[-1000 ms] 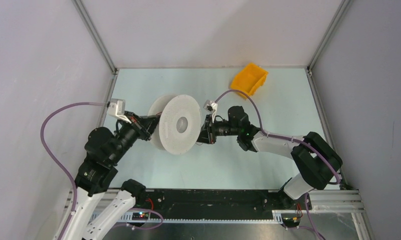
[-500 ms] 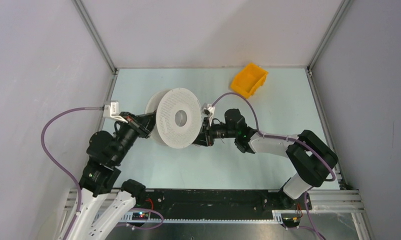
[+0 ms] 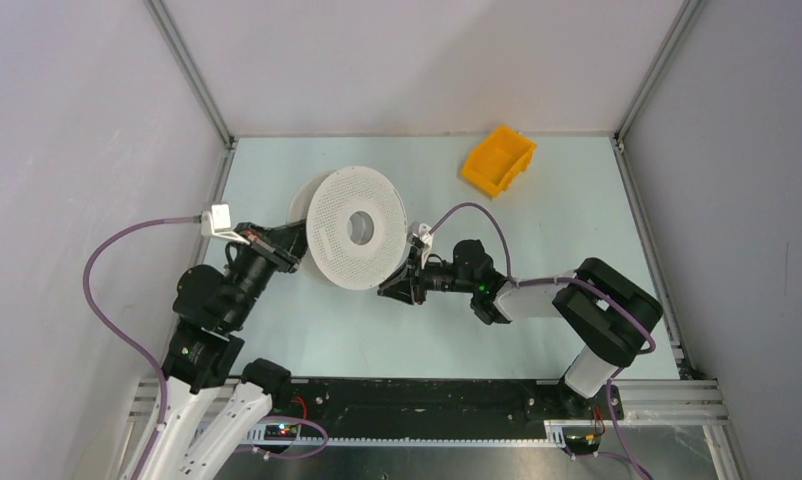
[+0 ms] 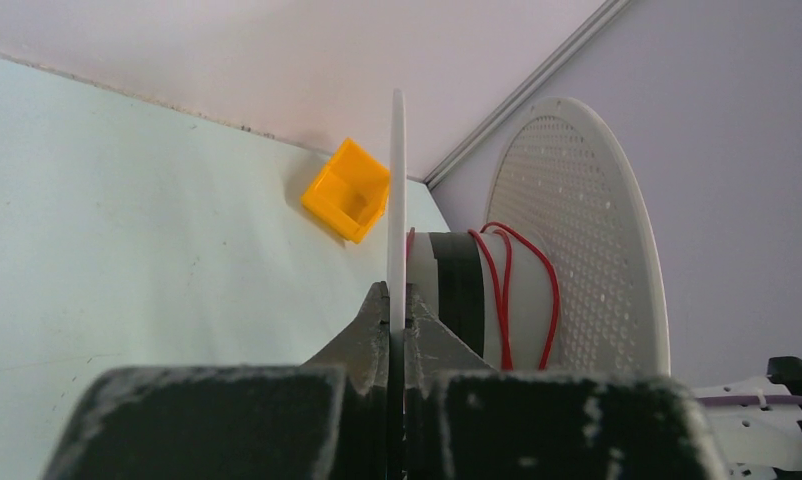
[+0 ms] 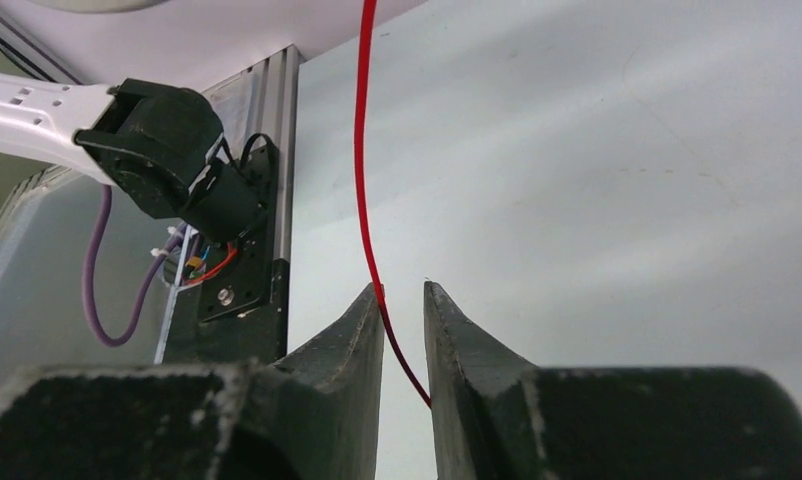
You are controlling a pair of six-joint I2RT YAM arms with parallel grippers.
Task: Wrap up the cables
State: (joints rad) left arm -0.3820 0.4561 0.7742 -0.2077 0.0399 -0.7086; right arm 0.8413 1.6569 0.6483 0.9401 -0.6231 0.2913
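Observation:
A white spool (image 3: 357,228) with perforated flanges is held up off the table. My left gripper (image 4: 397,295) is shut on the thin edge of its near flange (image 4: 397,180). Thin red cable (image 4: 502,290) loops loosely round the spool's hub. In the right wrist view one strand of the red cable (image 5: 360,150) comes down from above and passes between the fingers of my right gripper (image 5: 404,290). Those jaws stand a little apart, wider than the wire, which brushes the left fingertip (image 5: 374,300). In the top view my right gripper (image 3: 389,290) lies just below and right of the spool.
An orange bin (image 3: 498,158) sits at the back right of the table, also in the left wrist view as the orange bin (image 4: 349,190). Grey walls and metal frame posts enclose the table. The left arm's joint (image 5: 167,150) shows in the right wrist view.
The spool has turned a little with my left gripper. My right gripper has drawn back toward the near side and its jaws have parted slightly round the wire.

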